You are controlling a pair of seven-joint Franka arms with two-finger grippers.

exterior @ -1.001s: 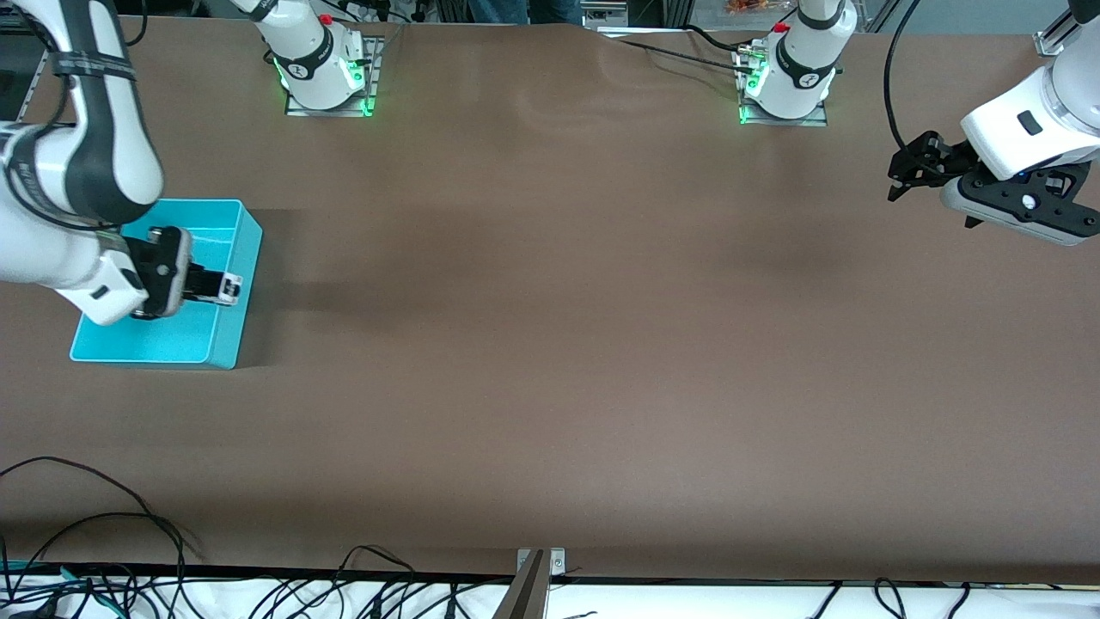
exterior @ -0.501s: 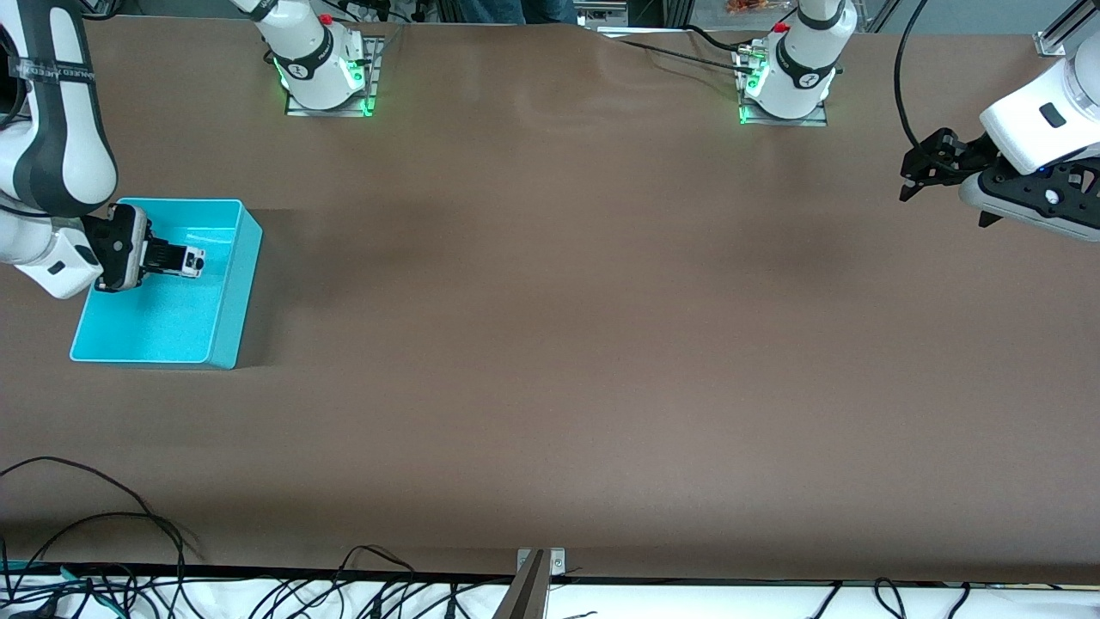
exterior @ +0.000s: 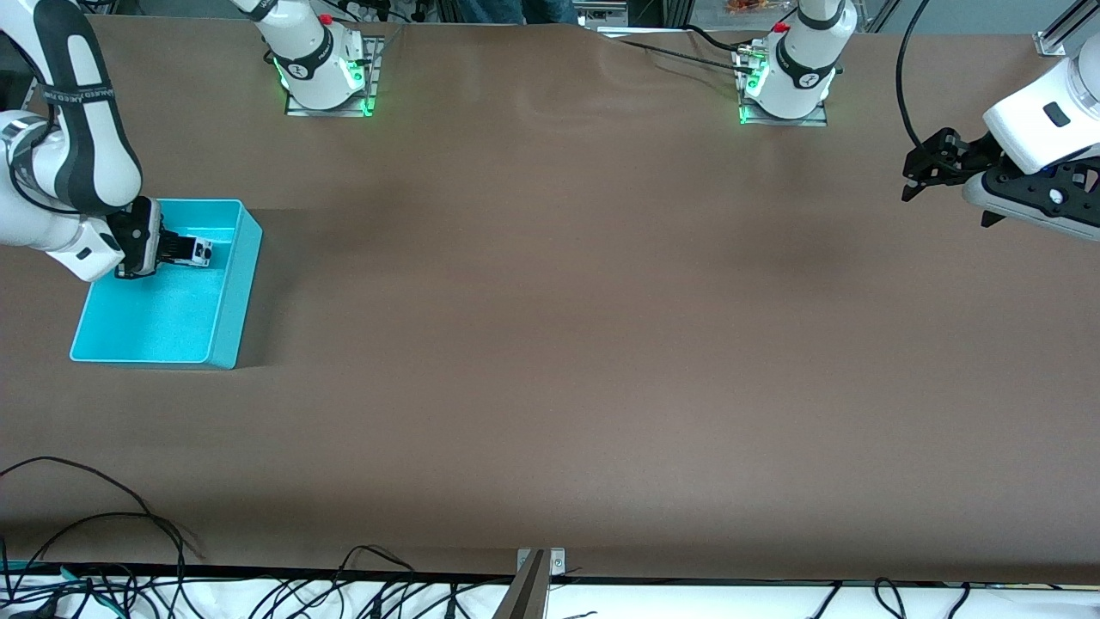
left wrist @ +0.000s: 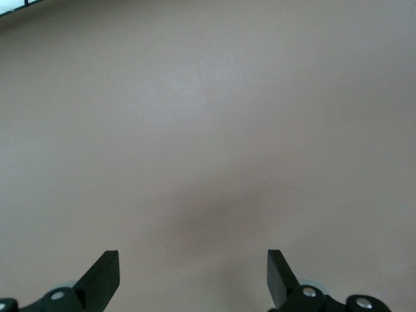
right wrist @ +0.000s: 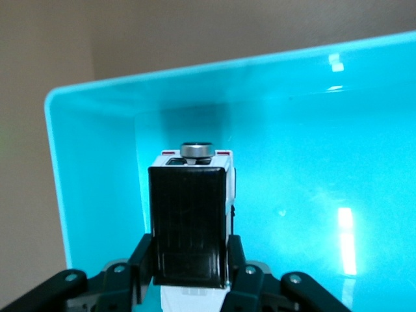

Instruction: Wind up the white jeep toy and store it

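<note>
The right gripper (exterior: pixel 176 249), at the frame's left edge, is clamped on the white jeep toy (exterior: pixel 197 251), holding it inside the turquoise bin (exterior: pixel 230 297). The toy is boxy and white, with a black roof panel and a silver disc on its end (right wrist: pixel 197 150). The left gripper (exterior: pixel 918 172) waits at upper right, jaws spread wide, over the bare brown table (exterior: pixel 550 344). Cables (exterior: pixel 103 550) trail along the lower edge.

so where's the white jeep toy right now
In the front view the white jeep toy is clamped in the right gripper, inside the turquoise bin at the right arm's end of the table.
</note>
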